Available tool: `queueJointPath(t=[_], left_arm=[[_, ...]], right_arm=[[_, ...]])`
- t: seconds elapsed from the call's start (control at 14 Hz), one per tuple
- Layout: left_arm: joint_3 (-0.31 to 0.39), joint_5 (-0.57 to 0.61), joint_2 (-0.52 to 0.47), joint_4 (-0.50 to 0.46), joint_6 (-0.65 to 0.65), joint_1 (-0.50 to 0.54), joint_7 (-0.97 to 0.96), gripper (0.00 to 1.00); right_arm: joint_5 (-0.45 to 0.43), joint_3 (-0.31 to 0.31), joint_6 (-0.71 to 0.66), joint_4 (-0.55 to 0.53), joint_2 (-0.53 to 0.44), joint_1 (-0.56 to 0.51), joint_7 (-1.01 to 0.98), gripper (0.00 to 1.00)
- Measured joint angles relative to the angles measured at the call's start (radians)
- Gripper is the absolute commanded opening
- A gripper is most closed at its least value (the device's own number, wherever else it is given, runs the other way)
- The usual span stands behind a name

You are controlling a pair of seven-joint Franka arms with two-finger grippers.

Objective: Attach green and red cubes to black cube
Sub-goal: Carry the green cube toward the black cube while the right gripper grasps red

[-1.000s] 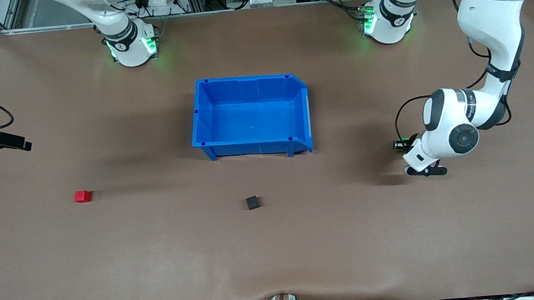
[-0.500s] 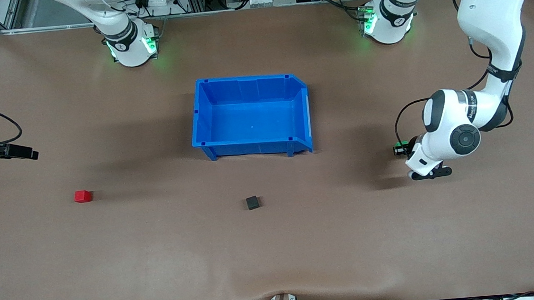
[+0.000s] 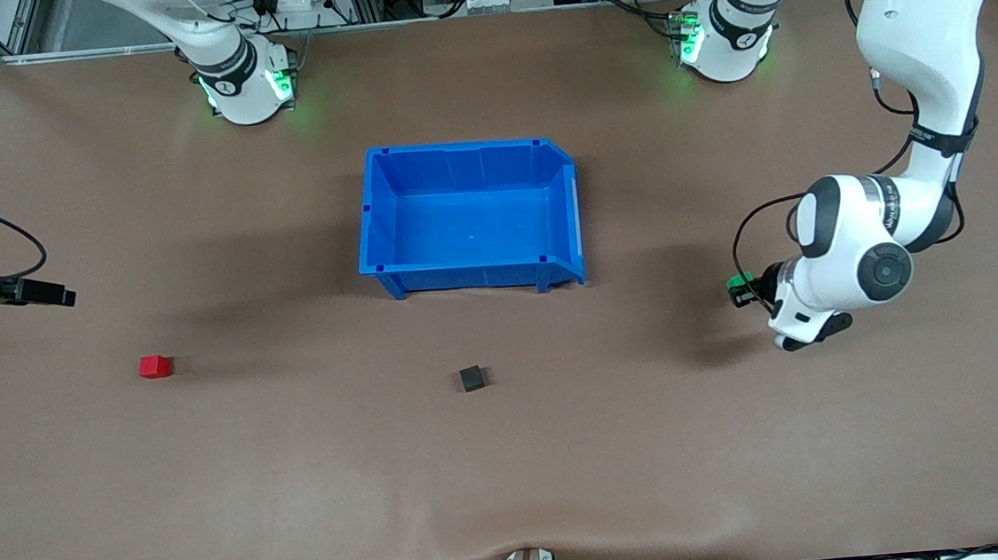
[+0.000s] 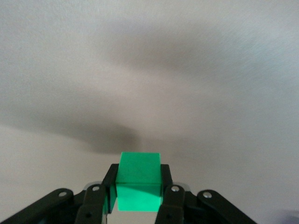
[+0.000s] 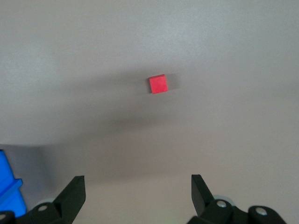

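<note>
The green cube (image 4: 139, 179) sits between the fingers of my left gripper (image 4: 139, 183), which is shut on it. In the front view this cube (image 3: 740, 281) hangs just above the table at the left arm's end. The red cube (image 3: 154, 367) lies on the table toward the right arm's end. It also shows in the right wrist view as a small red cube (image 5: 158, 84) ahead of my right gripper (image 5: 138, 186), which is open and holds nothing. That right gripper (image 3: 55, 294) hovers over the table edge, apart from the red cube. The black cube (image 3: 471, 377) rests alone mid-table.
A blue bin (image 3: 462, 147) stands at the middle of the table, farther from the front camera than the black cube; a corner of it (image 5: 9, 191) shows in the right wrist view. A brown mat covers the table.
My left gripper with the green cube has shifted slightly and the wrist has turned. My right gripper has come down the view toward the red cube. The cubes on the table have not moved.
</note>
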Motion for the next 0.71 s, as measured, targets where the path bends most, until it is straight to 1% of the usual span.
queueJointPath(t=[0.14, 0.29, 0.43, 0.71], left_arm=[[0.000, -0.082, 0.006, 0.066, -0.053, 0.000, -0.090, 0.00], [-0.003, -0.133, 0.014, 0.112, -0.066, -0.010, -0.195, 0.00], [-0.005, -0.159, 0.038, 0.153, -0.068, -0.039, -0.335, 0.00], [-0.009, -0.179, 0.117, 0.248, -0.067, -0.129, -0.616, 0.00]], right_arm=[[0.000, 0.000, 0.014, 0.000, 0.018, 0.000, 0.000, 1.00], [0.000, 0.000, 0.026, 0.000, 0.033, 0.000, 0.000, 1.00], [0.000, 0.000, 0.033, 0.000, 0.045, 0.000, 0.000, 1.00], [0.000, 0.000, 0.057, 0.000, 0.065, -0.001, 0.000, 1.00]])
